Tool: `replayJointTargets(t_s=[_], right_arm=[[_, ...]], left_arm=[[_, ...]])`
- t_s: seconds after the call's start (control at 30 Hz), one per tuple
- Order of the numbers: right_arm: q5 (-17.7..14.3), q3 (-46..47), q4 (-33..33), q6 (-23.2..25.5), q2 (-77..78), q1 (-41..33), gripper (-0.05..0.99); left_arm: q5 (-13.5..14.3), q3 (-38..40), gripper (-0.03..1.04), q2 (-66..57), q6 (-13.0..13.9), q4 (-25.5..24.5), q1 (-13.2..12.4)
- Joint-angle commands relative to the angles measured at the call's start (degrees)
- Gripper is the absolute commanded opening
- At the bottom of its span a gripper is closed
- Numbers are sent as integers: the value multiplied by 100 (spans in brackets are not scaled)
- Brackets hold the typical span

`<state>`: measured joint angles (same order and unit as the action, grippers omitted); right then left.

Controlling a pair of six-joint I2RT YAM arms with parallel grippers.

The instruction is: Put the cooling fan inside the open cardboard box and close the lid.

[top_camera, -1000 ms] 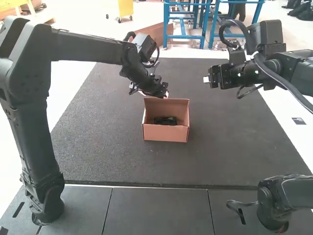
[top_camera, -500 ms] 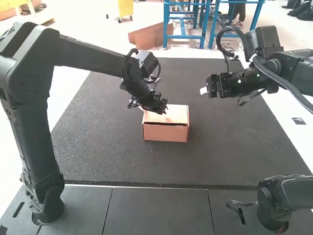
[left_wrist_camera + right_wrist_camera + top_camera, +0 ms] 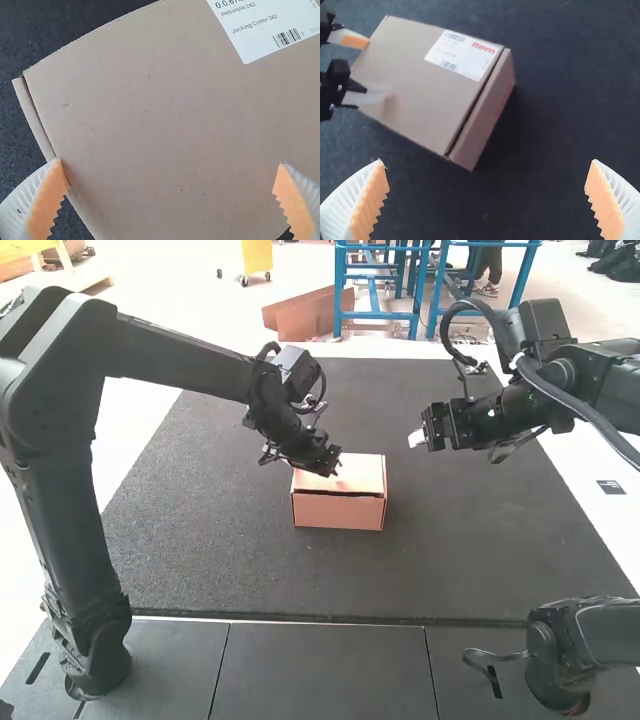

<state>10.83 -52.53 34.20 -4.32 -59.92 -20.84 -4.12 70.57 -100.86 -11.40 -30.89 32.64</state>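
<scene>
The cardboard box (image 3: pixel 338 492) sits mid-frame in the high view on the dark mat (image 3: pixel 200 530) covering the desk (image 3: pixel 330 670) — lid (image 3: pixel 170 125) down flat, white label (image 3: pixel 462 47) on top. The left tool (image 3: pixel 318 456) is at its upper-left corner, fingers spread wide over the lid. The right tool (image 3: pixel 420 438) hangs right of the box, well apart — fingers wide too.

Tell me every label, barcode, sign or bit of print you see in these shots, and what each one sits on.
White label: stuck on the closed lid of the cardboard box, carrying lines of black print.
Barcode: on that label, among the print.
Red logo word: at the label's corner.
Small dark tag: on the white table, too small to read.
</scene>
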Motion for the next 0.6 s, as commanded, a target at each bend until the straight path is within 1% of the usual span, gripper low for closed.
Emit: replayJointTargets(t_s=[0.0,0.17,0.27,0.43,0.57], right_arm=[[121,-205,8,10,33,-17,90],[121,-213,43,27,33,-8,90],[121,-257,43,63,33,-8,90],[121,-337,43,115,33,-8,90],[112,-407,17,221,33,-8,90]], left_arm=[[-168,-263,97,5,32,-171,84],[-159,-676,97,-215,76,189,93],[-133,-720,97,-224,85,172,119],[-133,-359,97,-22,85,-48,102],[-115,238,97,312,85,-294,76]])
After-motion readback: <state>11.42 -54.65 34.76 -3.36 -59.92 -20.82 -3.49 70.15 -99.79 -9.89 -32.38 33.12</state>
